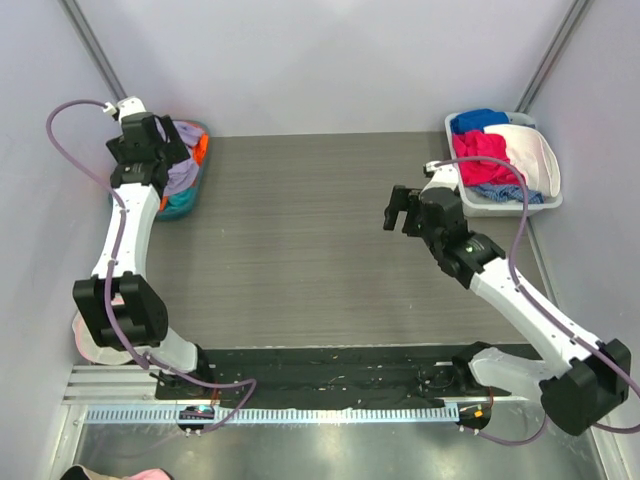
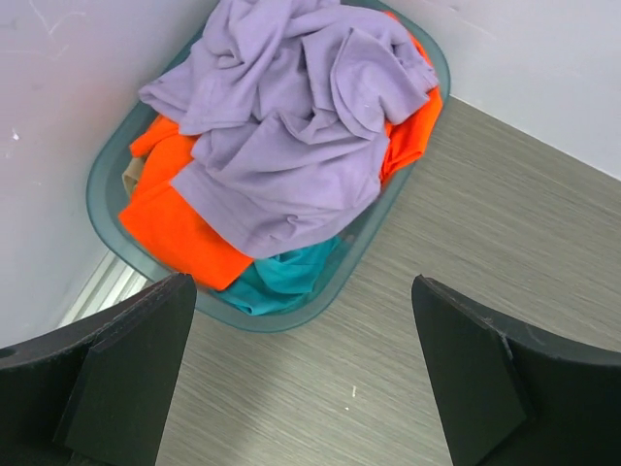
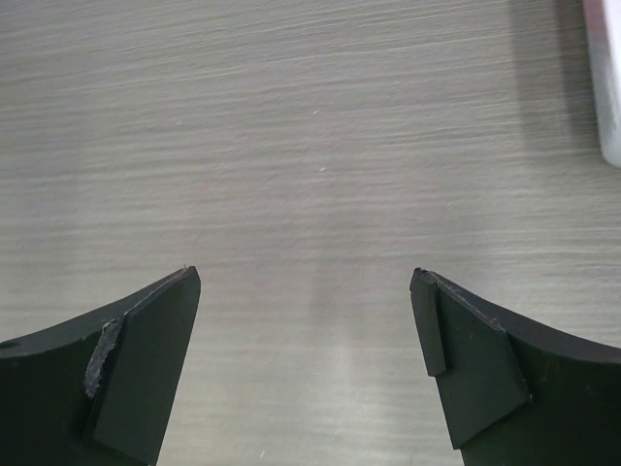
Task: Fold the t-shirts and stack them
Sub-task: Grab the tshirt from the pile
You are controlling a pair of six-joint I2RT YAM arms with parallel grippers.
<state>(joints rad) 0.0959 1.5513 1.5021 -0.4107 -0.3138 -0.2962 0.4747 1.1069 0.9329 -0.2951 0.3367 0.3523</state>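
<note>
Heaped within teal basket (image 2: 109,209), crumpled lavender t-shirt (image 2: 291,126), orange (image 2: 175,233), teal (image 2: 286,277) beneath

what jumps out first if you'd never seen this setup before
The crumpled lavender t-shirt stands out first, heaped over an orange t-shirt and a teal t-shirt in a basket at the table's far left corner, with the left tool open above it. Next comes the white bin of blue, pink and white cloth at the far right corner. The right tool is open over the grey table.
</note>
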